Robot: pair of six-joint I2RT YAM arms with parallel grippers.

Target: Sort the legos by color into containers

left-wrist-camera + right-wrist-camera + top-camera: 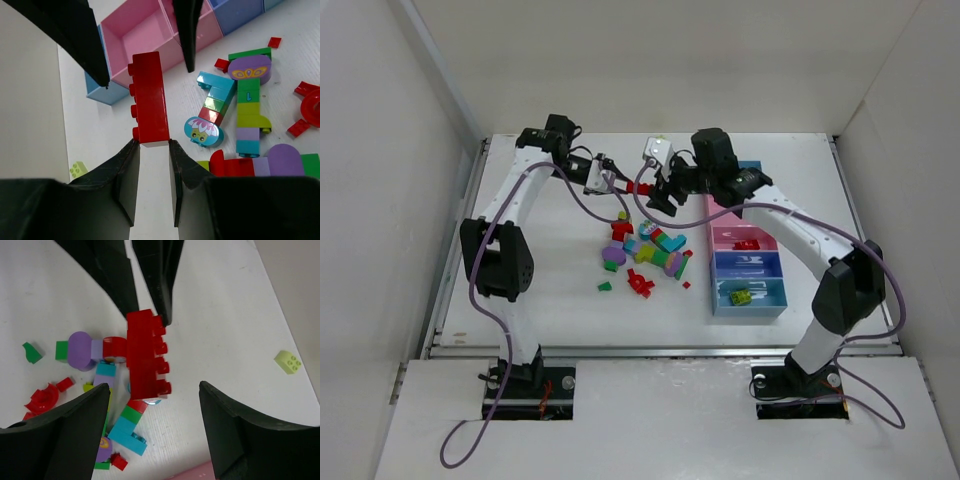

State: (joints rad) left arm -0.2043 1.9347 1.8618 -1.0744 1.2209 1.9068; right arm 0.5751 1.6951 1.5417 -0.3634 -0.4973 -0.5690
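Left gripper (152,150) clamped on one long red brick (149,97), off the table (550,300). Right gripper (154,387) wide, one finger each side of the brick, with gaps. Loose legos (645,255) piled below. Containers (748,310): five-bin strip beside the pile. One red piece sits in a pink bin, one yellow-green in the nearest light-blue.

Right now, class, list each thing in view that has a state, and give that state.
left gripper, shut on long red brick
long red brick, lifted, gripped at one end
right gripper, open, straddling the brick
nearer pink bin, holds red piece
nearest light-blue bin, holds yellow-green bricks
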